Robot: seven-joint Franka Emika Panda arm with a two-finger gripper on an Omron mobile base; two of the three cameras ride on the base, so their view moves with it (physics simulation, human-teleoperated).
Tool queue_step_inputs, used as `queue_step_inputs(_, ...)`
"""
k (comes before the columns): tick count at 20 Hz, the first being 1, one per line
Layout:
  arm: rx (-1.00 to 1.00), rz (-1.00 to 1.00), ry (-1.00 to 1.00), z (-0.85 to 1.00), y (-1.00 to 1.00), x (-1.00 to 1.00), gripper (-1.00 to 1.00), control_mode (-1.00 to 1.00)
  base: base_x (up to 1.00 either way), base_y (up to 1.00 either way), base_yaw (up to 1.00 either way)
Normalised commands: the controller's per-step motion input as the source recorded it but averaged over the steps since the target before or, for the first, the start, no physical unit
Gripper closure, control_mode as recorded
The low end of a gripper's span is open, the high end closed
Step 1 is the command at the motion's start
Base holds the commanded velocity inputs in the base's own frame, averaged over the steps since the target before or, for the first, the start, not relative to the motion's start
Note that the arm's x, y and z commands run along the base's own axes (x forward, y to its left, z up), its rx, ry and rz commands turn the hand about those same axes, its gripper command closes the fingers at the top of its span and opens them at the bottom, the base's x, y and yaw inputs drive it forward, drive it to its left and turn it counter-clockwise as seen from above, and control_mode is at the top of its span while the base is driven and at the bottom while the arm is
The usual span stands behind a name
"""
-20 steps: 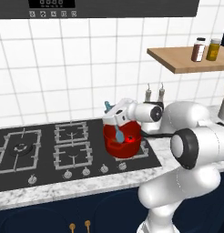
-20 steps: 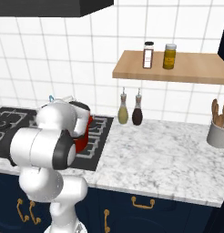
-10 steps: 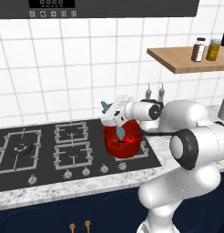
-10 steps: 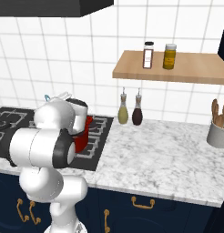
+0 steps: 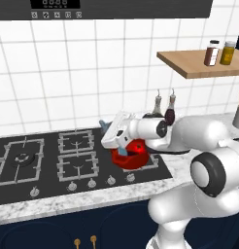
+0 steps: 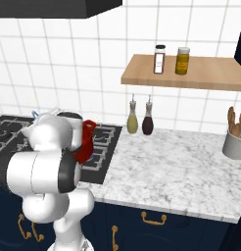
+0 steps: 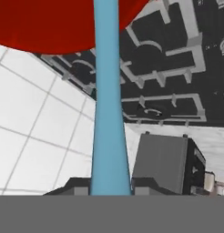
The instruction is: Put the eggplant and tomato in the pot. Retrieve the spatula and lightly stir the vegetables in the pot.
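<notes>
The stove (image 5: pixel 53 160) takes up the lower left of the left base view, and the pot (image 5: pixel 133 154) sits on its right-hand burner, just right of centre in that frame; in the right base view a slice of the pot (image 6: pixel 85 142) shows at middle left behind the arm. The gripper (image 5: pixel 113 131) hangs over the pot's left rim, its jaws closed tight on the spatula (image 7: pixel 107 91), whose blue shaft runs up the middle of the hand view to the red pot at the top; in the left base view the blade end (image 5: pixel 122 151) dips inside the pot. Judging by this, fetching the spatula is done and the stirring is the step in hand. Whether the eggplant and tomato are inside cannot be told; the pot's contents are hidden. The shelf jars (image 6: pixel 160 59) carry labels too small to read, as is the hood display (image 5: pixel 56 4).
</notes>
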Motion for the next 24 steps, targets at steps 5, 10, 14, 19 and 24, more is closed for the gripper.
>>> queue_step_inputs(5, 0.0, 0.38, 0.06, -0.9, -0.02, 0.92, 1.0, -1.0, 0.0, 0.0, 0.0)
queue_step_inputs(10, 0.0, 0.4, 0.0, -0.95, -0.3, 0.86, 1.0, -1.0, 0.0, 0.0, 0.0)
queue_step_inputs(14, 0.01, 0.47, -0.04, -0.29, -0.44, 0.14, 1.0, -1.0, 0.0, 0.0, 0.0)
queue_step_inputs(19, 0.04, 0.45, -0.1, 0.01, -0.24, 0.0, 1.0, -1.0, 0.0, 0.0, 0.0)
queue_step_inputs(24, 0.08, 0.36, -0.06, 0.15, -0.28, 0.0, 1.0, -1.0, 0.0, 0.0, 0.0)
